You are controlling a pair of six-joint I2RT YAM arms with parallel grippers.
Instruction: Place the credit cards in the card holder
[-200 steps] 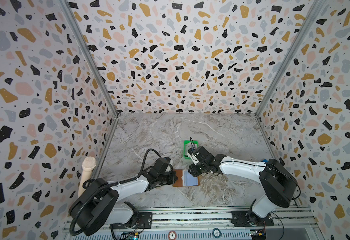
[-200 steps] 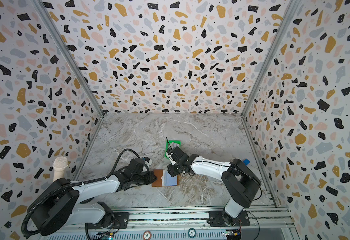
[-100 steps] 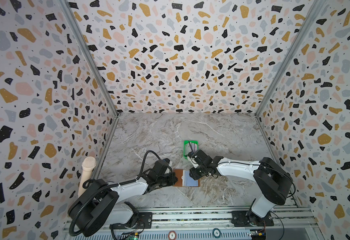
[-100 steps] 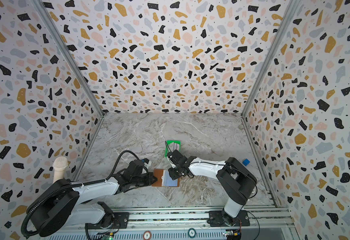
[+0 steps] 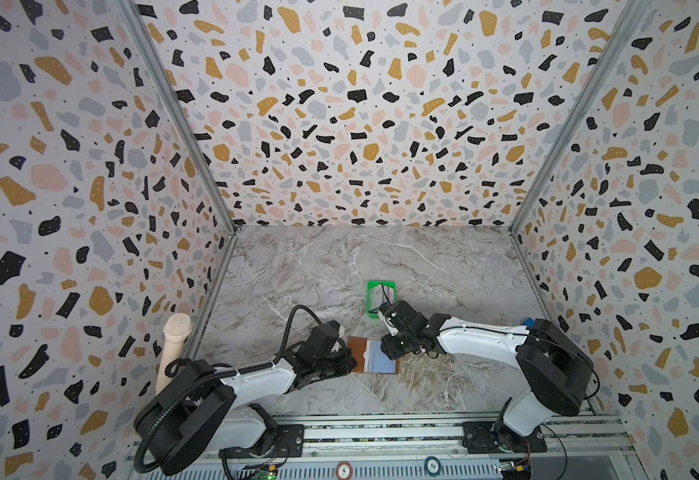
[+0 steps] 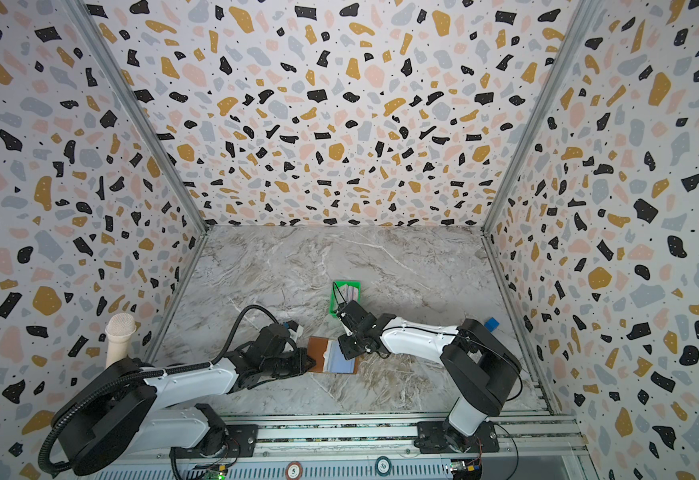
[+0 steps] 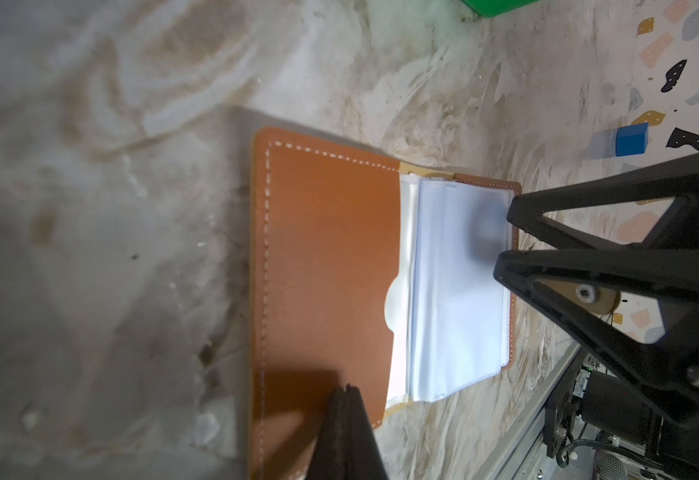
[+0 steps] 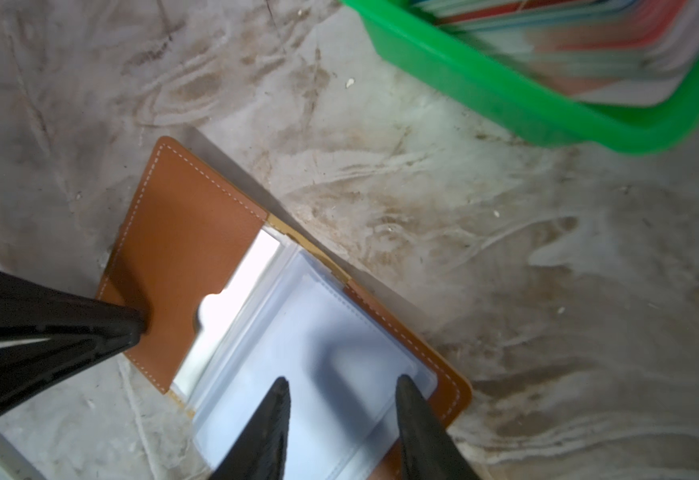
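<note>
In both top views my left gripper (image 5: 349, 360) is at the card holder's (image 5: 370, 357) tan flap and my right gripper (image 5: 390, 353) is over its sleeves. The credit cards (image 5: 382, 294) lie in the green tray (image 5: 369, 305) just beyond my right gripper. A round tag (image 5: 343, 471) on the rail reads "5".

Left wrist view: my jaws are together, tip on the flap.

Right wrist view: my jaws are apart and empty (no card taken yet). I'd pin the flap firmly, then pinch one card by its edge. No print on the cards or holder is legible.

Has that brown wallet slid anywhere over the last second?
Yes, a little. In both top views the wallet's flap side has slid slightly to the right, still nearer than the green tray, which has not shifted.
</note>
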